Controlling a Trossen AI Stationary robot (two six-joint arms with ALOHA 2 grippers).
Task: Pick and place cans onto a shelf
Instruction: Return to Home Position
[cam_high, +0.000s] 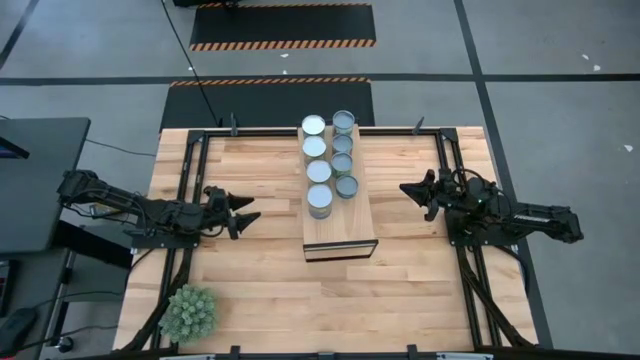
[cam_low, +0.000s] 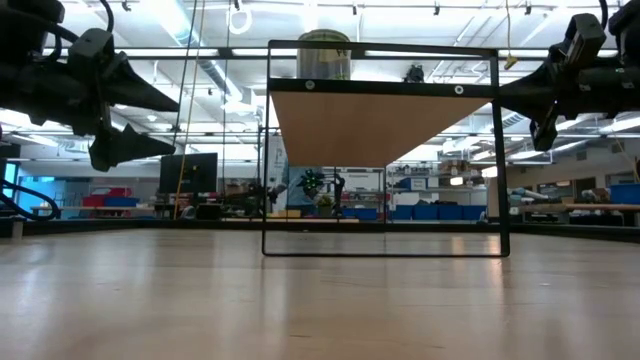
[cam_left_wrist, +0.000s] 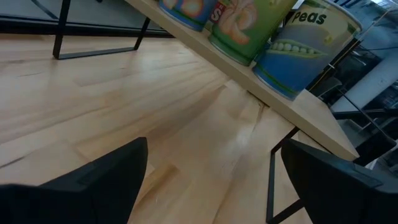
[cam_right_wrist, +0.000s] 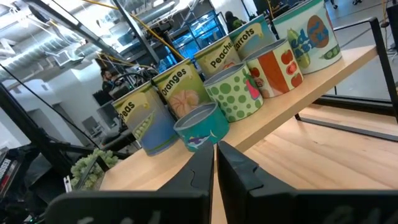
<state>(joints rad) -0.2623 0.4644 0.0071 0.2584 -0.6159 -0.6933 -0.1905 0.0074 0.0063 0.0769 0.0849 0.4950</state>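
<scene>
Wooden table | shelf standing on it | eight cans on shelf, two rows | left gripper left of shelf, fingers spread, empty | right gripper right of shelf, fingers together, empty

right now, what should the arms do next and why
Probably just draw both arms back to rest: all eight cans stand on the shelf, and the left end effector, open, and right end effector, shut, hang empty either side of it.
</scene>
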